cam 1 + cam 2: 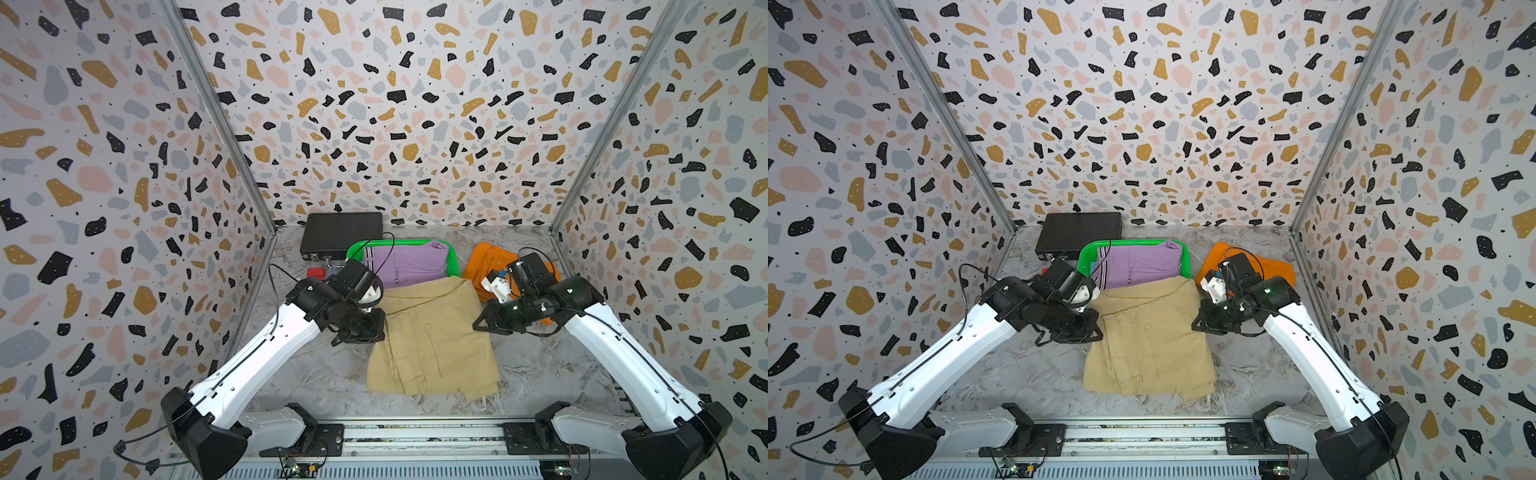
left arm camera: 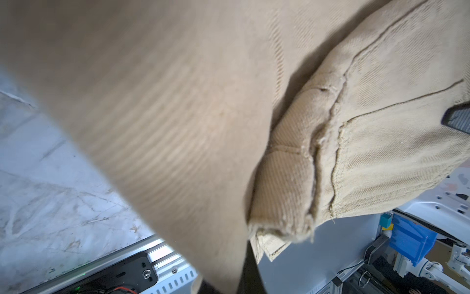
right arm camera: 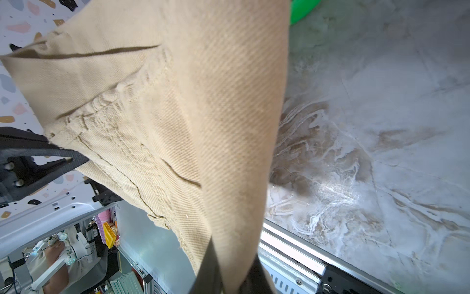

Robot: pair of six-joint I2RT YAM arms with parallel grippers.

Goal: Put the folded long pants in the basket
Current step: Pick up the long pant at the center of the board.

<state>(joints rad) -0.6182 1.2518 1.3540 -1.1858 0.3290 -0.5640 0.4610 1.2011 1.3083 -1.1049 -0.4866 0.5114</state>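
Two grips carry the load: left end effector (image 1: 378, 328) and right end effector (image 1: 478, 324) are pinched narrow on opposite side edges of the khaki pants (image 1: 432, 349), lower centre in both top views, near hem sagging. Best to lift evenly, keep the cloth taut, clear the rim of the green basket (image 1: 353, 249) just above in frame, and lay it on the lilac pants (image 1: 411, 262) inside.
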